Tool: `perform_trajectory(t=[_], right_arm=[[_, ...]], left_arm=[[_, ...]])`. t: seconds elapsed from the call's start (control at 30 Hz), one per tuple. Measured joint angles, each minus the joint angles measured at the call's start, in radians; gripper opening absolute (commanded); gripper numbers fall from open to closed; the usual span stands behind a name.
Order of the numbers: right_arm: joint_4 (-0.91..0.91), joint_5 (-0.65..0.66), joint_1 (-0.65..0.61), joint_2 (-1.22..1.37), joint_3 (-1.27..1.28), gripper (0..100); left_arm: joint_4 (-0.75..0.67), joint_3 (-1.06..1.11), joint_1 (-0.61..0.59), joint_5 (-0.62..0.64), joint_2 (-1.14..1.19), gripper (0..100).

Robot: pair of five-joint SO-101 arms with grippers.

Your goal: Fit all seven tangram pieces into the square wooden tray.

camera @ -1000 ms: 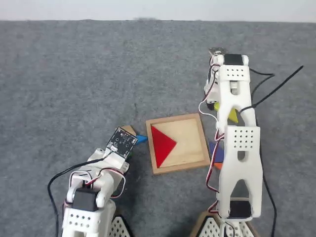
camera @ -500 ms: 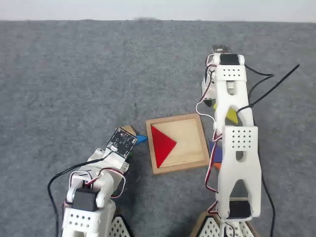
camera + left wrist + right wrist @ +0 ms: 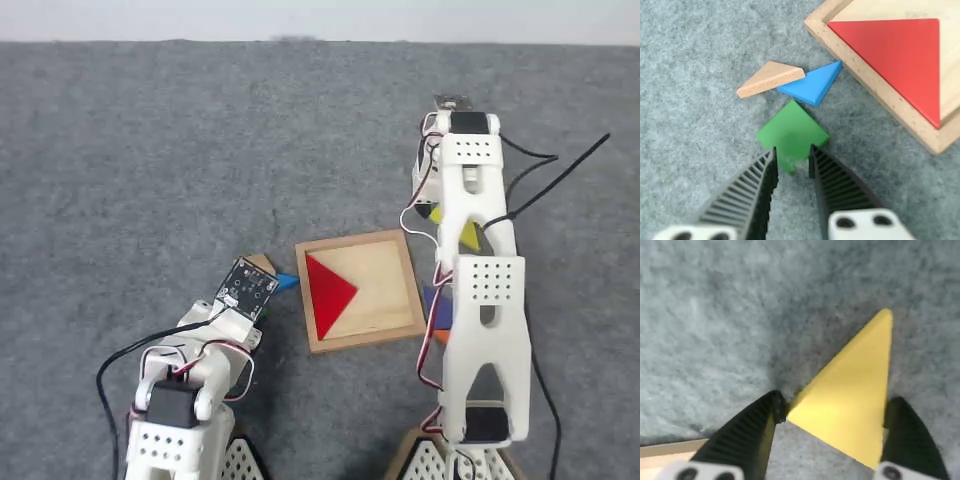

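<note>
The square wooden tray (image 3: 412, 285) lies mid-table with a red triangle (image 3: 328, 292) in its left half. Left of the tray lie a green square (image 3: 792, 134), a blue triangle (image 3: 812, 85) and a wood-coloured triangle (image 3: 771, 78). My left gripper (image 3: 792, 154) is narrowly open, and the green square's near corner lies between its fingertips. A yellow triangle (image 3: 850, 385) lies flat on the mat right of the tray. My right gripper (image 3: 836, 407) is open and low over it, one finger at each side. In the high view the right arm covers most of the yellow triangle (image 3: 470, 236).
A dark blue piece (image 3: 436, 300) and an orange piece (image 3: 441, 335) lie by the tray's right edge, partly under the right arm. A corner of the tray (image 3: 660, 452) lies close to the right gripper. Grey felt stretches to the back and left.
The right gripper lowered slightly and opened wider over the yellow triangle. The left arm and the other pieces have not moved.
</note>
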Motion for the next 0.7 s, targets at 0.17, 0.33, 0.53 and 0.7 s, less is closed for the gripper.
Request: perform_trajectory(t=[0.17, 0.33, 0.53, 0.7], right_arm=[[0.002, 0.008, 0.002, 0.000, -0.003, 24.3], [0.046, 0.011, 0.011, 0.005, -0.063, 25.3], [0.048, 0.206, 0.011, 0.006, -0.081, 41.0], [0.048, 0.407, 0.000, -0.031, 0.043, 41.2]], left_arm=[[0.000, 0.000, 0.000, 0.000, 0.000, 10], [0.000, 0.000, 0.000, 0.000, 0.000, 10], [0.000, 0.000, 0.000, 0.000, 0.000, 10], [0.000, 0.000, 0.000, 0.000, 0.000, 10]])
